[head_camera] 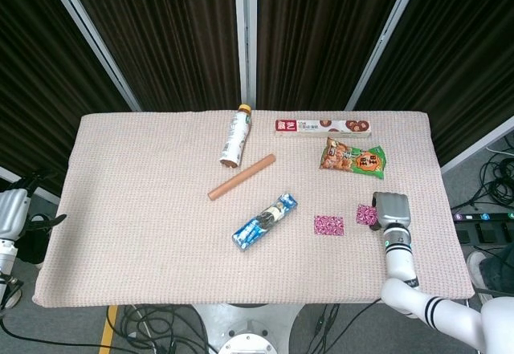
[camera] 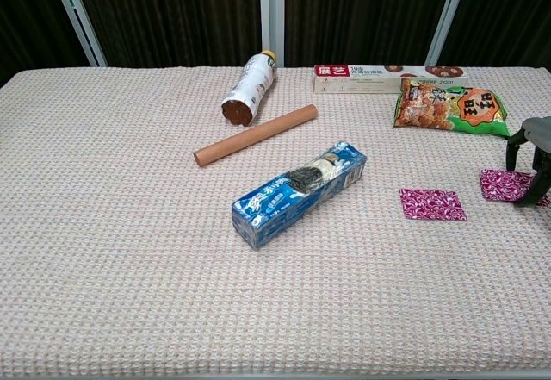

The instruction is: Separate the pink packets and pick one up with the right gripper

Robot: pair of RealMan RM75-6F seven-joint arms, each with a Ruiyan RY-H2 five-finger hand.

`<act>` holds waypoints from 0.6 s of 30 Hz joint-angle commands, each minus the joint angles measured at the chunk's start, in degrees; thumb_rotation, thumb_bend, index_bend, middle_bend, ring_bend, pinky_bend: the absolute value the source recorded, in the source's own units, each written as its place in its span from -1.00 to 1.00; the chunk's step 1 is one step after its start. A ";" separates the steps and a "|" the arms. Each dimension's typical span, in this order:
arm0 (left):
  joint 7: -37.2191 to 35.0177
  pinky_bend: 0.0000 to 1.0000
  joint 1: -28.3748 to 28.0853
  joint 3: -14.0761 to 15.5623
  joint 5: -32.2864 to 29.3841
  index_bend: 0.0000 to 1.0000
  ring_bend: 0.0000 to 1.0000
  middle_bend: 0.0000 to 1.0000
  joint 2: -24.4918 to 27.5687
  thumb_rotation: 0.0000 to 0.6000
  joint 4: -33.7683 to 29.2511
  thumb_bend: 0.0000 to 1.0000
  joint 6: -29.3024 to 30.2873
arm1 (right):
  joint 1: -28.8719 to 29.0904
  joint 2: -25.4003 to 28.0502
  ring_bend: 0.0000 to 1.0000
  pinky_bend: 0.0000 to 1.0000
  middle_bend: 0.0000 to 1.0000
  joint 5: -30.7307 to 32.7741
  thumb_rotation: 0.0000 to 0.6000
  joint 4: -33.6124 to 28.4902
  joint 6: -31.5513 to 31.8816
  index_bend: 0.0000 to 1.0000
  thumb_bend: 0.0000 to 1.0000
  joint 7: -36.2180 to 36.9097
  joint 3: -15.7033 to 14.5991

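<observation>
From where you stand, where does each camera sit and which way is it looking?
Head view: sits high, looking steeply down on the whole table; shows the right robot hand and arm at the lower right, the left robot hand off the table's left edge.
Chest view: sits low at the near edge, looking across toward the dark curtains; shows only the right robot hand's fingers at the right border.
Both share the blue cookie pack, two pink packets and the right robot hand.

Bare woven cloth lies open between the two flat pink patterned packets [camera: 432, 204] [camera: 502, 184]. The orange-green snack bag [camera: 450, 105] stands behind; probably enough room above it.
</observation>
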 commanded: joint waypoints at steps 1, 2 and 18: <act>0.03 -0.48 -0.02 0.01 -0.20 -0.44 -0.53 -0.41 -0.03 1.00 0.14 -0.99 -0.35 | 0.00 -0.10 1.00 1.00 1.00 0.15 0.90 0.17 -0.10 -0.07 -1.00 -0.12 0.07; 0.00 -0.48 -0.05 0.01 -0.25 -0.44 -0.53 -0.41 -0.04 1.00 0.16 -0.99 -0.48 | 0.02 -0.14 1.00 1.00 1.00 0.25 0.91 0.24 -0.14 -0.07 -1.00 -0.22 0.10; -0.31 -0.48 -0.08 -0.17 -0.13 -0.44 -0.53 -0.41 0.16 1.00 0.20 -0.99 -0.28 | 0.23 -0.06 1.00 1.00 1.00 1.02 0.73 0.02 -0.34 -0.18 -1.00 -1.52 0.35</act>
